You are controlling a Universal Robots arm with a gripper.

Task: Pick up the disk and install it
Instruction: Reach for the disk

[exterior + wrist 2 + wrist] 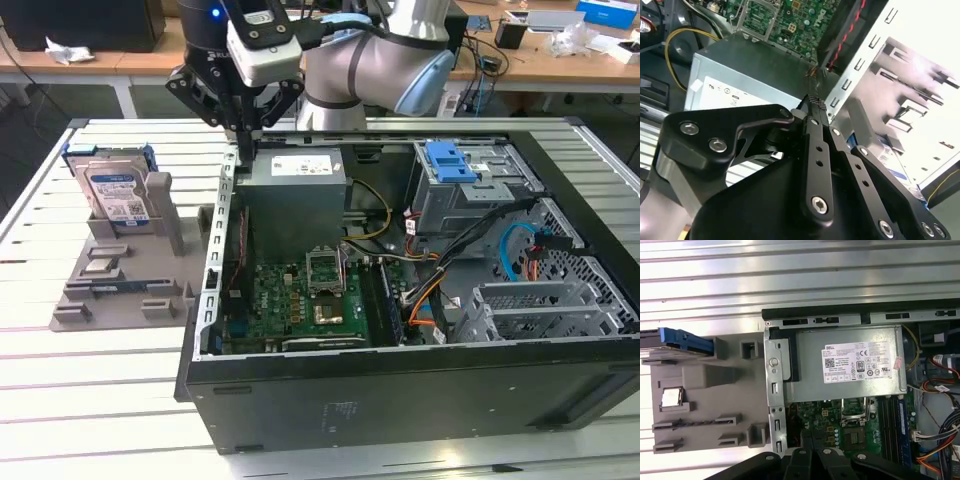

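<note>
Separation governs this moment: the disk (108,188), a flat silver hard drive in a bright blue plastic carrier frame, is stood on edge in a grey plastic holder (120,300). It is placed well apart from the grey metal power-supply box (290,205), to the exterior view's left of it. The black gripper (246,145) is poised above that box's corner nearest the disk, fingers drawn together on nothing. The disk's labelled face is shown in the exterior view; in the first wrist view its thin upper edge (680,339) is seen, aligned with the box's long side.
</note>
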